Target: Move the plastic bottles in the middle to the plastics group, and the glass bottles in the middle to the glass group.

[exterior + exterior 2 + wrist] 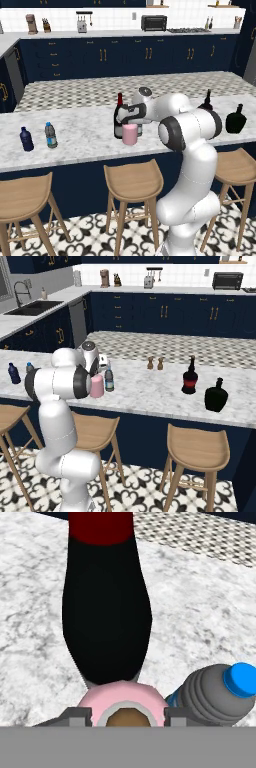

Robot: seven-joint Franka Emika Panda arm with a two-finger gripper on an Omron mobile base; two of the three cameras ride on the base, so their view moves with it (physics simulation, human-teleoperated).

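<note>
we see a white robot arm reaching over a marble worktop with wooden stools (133, 181) lined along its near edge. its gripper (128, 716) sits low over a squat pink cup (125, 701) near the middle of the worktop; from the hand camera we look down into the cup's open top, with one dark fingertip (75, 716) pressed close on either side of the cup's rim, so the gripper appears closed around the pink cup. just behind it stands a tall dark wine bottle (119, 116) with a red cap, upright. just beside the pink cup is a small clear-grey water bottle (215, 693) with a blue cap, also upright in the right base view.

toward the left end of the worktop we find a small dark-blue bottle (26, 139) and a second small water bottle (50, 135), standing near each other, well apart from the middle cluster. toward the right end stand a dark slim-necked bottle with a red lower part (189, 376) and a wide black flask (216, 395), near each other. two small brown shakers (154, 363) stand toward the far edge. a toaster oven (153, 23) rests on the back counter.
</note>
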